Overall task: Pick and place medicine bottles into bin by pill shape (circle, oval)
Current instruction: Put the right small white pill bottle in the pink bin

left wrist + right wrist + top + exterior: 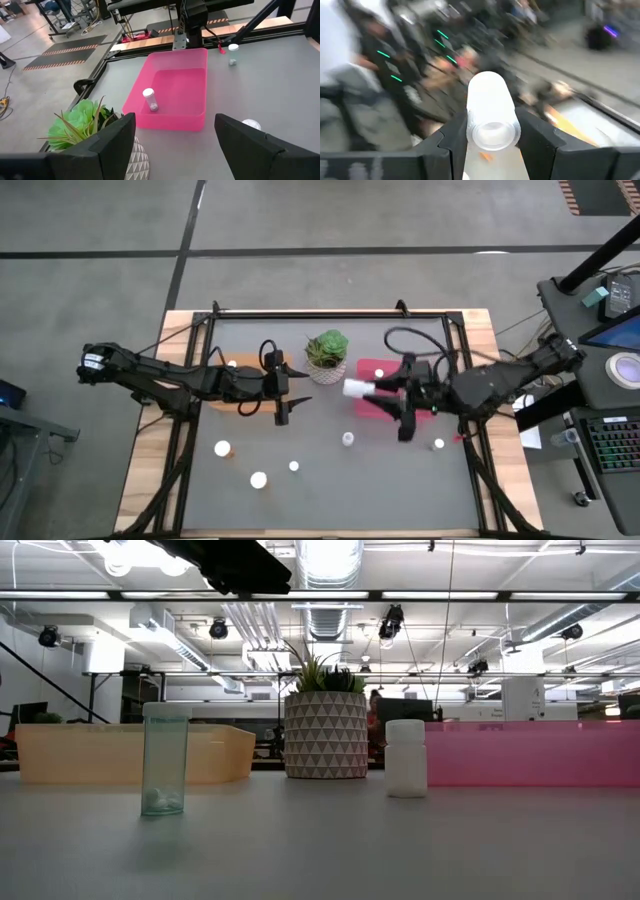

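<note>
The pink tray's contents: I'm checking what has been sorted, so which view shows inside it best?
The left wrist view: it looks down into the pink tray, showing one bottle inside. The high view has the right arm covering it; the low view shows only its side wall.

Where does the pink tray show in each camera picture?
High view: pink tray right of centre, partly under the right arm.
Low view: long pink wall at right, behind a white bottle.
Left wrist view: centre.
Right wrist view: not in it.
Shared landmark: potted plant beside it.

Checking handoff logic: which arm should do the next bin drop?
Right. Its tool already grips a white bottle and hangs over the pink tray. The left tool is open and empty beside the orange tray.
</note>
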